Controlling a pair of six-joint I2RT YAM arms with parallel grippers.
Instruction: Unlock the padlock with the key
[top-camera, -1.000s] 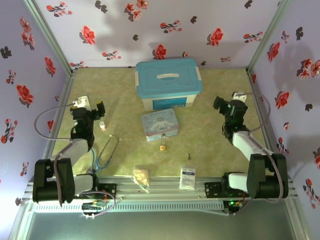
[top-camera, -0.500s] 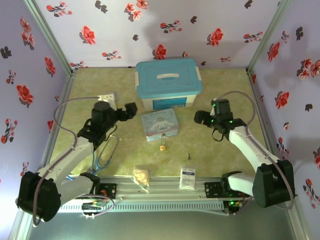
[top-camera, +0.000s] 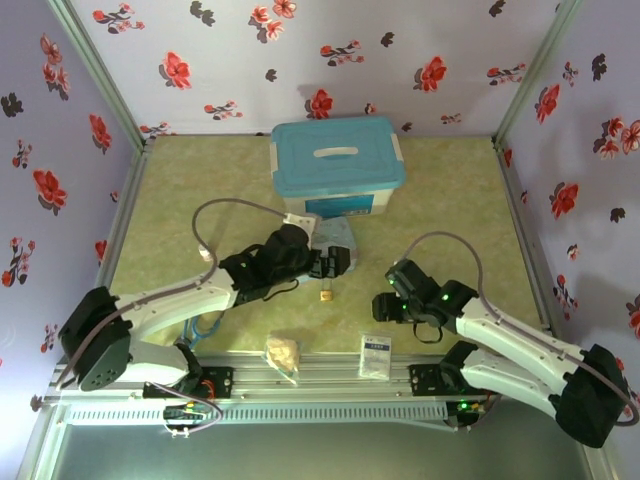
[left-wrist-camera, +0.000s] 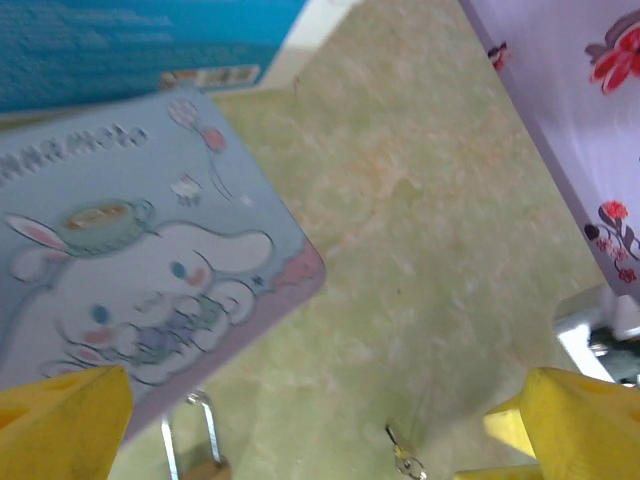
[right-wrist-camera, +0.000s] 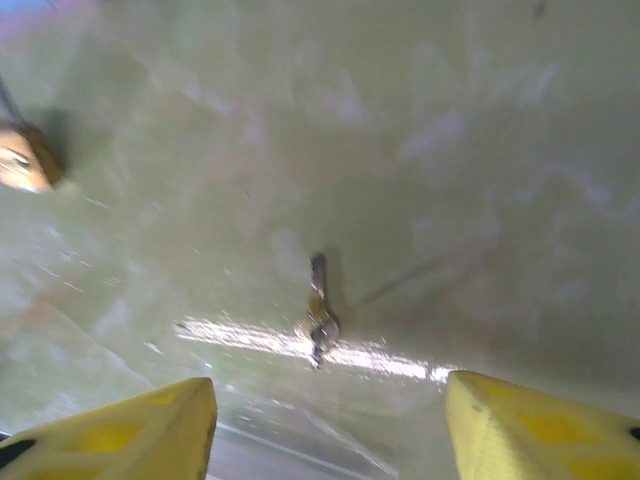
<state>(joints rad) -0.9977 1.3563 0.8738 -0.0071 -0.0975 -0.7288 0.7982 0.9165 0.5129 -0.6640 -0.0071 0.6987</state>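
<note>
The tiny brass padlock lies on the green mat just in front of the cartoon-print tin. Its grey shackle reaches toward the tin's edge. My left gripper hovers open over the tin's near corner, above and behind the padlock, with nothing between its yellow fingers. The small dark key lies flat on the mat, right of the padlock. My right gripper hangs open directly over the key, its yellow fingers spread to either side of it.
A blue-lidded storage box stands behind the tin. A white sachet and a snack bag lie by the front rail. A blue stethoscope lies under the left arm. Floral walls enclose the mat.
Both arms have swung in from the sides toward the centre and the right one has dropped low. The left gripper now hangs over the tin's front, the right one over the key. Padlock and key have not moved.
</note>
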